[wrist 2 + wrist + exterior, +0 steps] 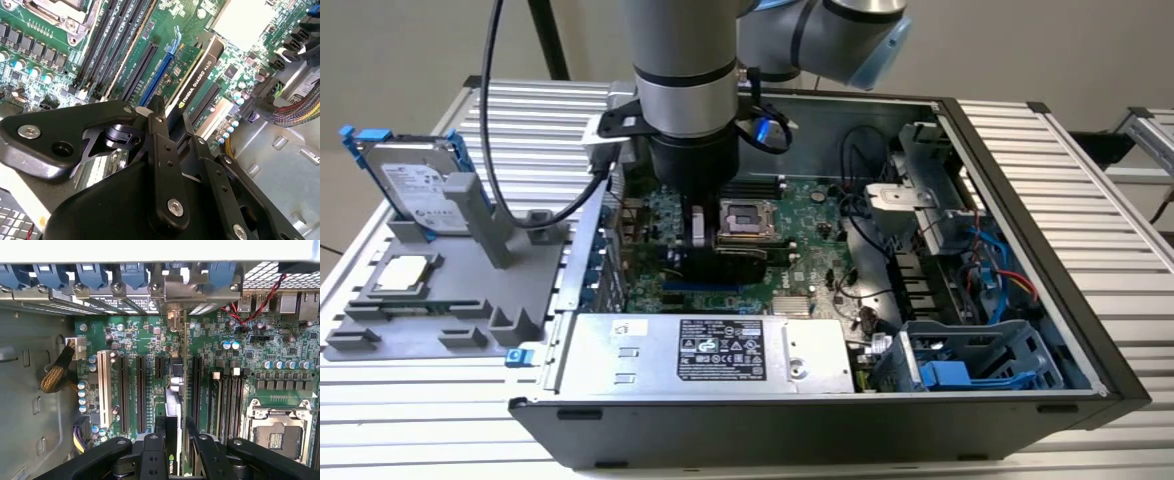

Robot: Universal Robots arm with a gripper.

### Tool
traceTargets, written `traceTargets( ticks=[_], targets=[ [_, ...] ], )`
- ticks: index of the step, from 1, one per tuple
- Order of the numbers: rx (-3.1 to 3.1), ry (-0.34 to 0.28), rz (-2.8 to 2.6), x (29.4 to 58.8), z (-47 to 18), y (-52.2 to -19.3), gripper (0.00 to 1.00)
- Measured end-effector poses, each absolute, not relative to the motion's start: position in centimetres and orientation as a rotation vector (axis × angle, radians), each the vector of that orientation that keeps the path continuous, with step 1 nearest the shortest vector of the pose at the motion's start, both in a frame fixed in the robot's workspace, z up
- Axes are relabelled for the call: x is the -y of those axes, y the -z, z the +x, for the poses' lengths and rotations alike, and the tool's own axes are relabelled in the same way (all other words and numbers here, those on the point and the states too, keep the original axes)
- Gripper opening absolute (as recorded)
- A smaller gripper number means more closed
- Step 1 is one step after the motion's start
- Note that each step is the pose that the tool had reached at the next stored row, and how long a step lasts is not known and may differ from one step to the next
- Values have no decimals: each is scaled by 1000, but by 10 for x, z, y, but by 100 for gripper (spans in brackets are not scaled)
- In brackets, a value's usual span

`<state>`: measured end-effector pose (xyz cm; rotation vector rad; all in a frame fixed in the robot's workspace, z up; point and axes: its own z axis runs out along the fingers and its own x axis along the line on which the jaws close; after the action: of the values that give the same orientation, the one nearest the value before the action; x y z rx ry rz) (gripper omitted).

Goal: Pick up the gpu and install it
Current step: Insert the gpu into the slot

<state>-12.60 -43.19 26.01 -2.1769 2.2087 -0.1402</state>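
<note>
The computer case lies open across the middle of the exterior view, with the robot arm reaching straight down into it from the top of the frame. The motherboard sits under it, power supply along the lower edge.

So the pickup part looks done. The gpu is standing on edge over the expansion slots, and the gripper is clamped on its top edge, one finger on each side. Whether it's fully seated, I honestly can't tell.

The first wrist view looks along the card toward the bracket openings at the top of the frame. The exterior view adds the hard drive on the grey stand at the upper left.
</note>
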Motion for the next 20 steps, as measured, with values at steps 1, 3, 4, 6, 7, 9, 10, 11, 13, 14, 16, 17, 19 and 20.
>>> traceTargets(
  ticks=[1,3,4,6,7,9,10,11,13,14,16,17,19,20],
  targets=[
    [-2209,140,-2177,432,-126,-260,0],
    [-2209,140,-2177,432,-126,-259,0],
    [-2209,140,-2177,432,-126,-258,0],
    [-2209,140,-2177,432,-126,-258,0],
    [-2209,140,-2177,432,-126,-258,0],
    [-2208,140,-2176,430,-126,-257,0],
    [-2208,140,-2177,430,-126,-257,0],
    [-2208,140,-2177,430,-126,-257,0],
    [-2208,140,-2177,430,-126,-257,0],
    [-2208,140,-2177,430,-126,-257,0],
    [-2209,140,-2177,430,-126,-257,0],
    [-2209,140,-2177,430,-126,-257,0],
    [-2209,140,-2177,430,-126,-257,0],
    [-2209,140,-2177,430,-126,-257,0]
  ],
)
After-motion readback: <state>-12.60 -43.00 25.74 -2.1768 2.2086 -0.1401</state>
